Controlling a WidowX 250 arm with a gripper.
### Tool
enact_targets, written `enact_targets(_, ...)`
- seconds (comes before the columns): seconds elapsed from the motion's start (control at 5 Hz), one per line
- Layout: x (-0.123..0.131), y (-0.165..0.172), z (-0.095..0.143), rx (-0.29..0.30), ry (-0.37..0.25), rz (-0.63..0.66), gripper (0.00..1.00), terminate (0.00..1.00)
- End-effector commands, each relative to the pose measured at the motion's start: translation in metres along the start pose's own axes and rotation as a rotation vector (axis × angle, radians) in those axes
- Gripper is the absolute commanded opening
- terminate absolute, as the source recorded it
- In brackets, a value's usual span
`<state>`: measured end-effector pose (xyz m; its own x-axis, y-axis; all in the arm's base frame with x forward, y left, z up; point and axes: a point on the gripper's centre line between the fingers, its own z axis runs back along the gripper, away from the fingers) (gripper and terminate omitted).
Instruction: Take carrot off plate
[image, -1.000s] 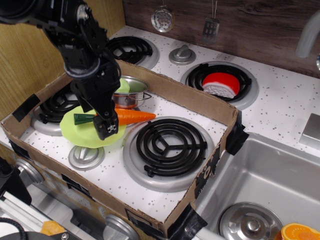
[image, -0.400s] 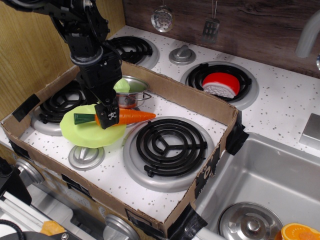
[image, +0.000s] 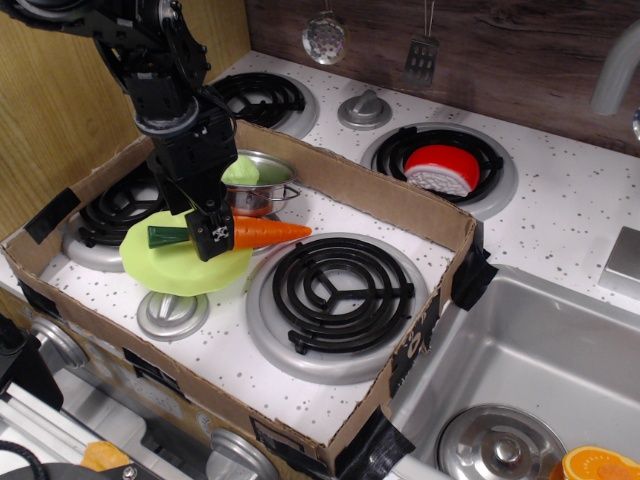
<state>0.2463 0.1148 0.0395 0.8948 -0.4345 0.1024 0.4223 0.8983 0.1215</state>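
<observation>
The orange carrot (image: 268, 232) with a dark green stem (image: 165, 237) lies across the lime-green plate (image: 170, 268), its tip reaching past the plate's right rim. The black gripper (image: 213, 236) comes down from the upper left and sits over the carrot's middle. One finger (image: 216, 238) covers the carrot on the near side and the other finger shows beyond it, above the green stem. The carrot rests on the plate. I cannot tell whether the jaws press on it.
A cardboard box wall (image: 400, 205) rings the work area. A small steel pot (image: 262, 190) with a green lump stands just behind the plate. A black coil burner (image: 335, 288) lies to the right. A sink (image: 530, 370) sits at far right.
The gripper has moved from the plate's near side back onto the carrot's middle, then settled slightly lower. The carrot and plate have not moved.
</observation>
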Motion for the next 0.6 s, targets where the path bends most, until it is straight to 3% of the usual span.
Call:
enact_targets(0.0, 0.0005, 0.0028, -0.0022, -0.015, -0.022, 0.018, 1.00, 0.00)
enact_targets(0.2, -0.0014, 0.0026, -0.0051, -0.019, -0.025, 0.026, 1.00, 0.00)
enact_targets(0.4, -0.0038, 0.0025, -0.0084, -0.035, -0.029, 0.043, 0.00, 0.00)
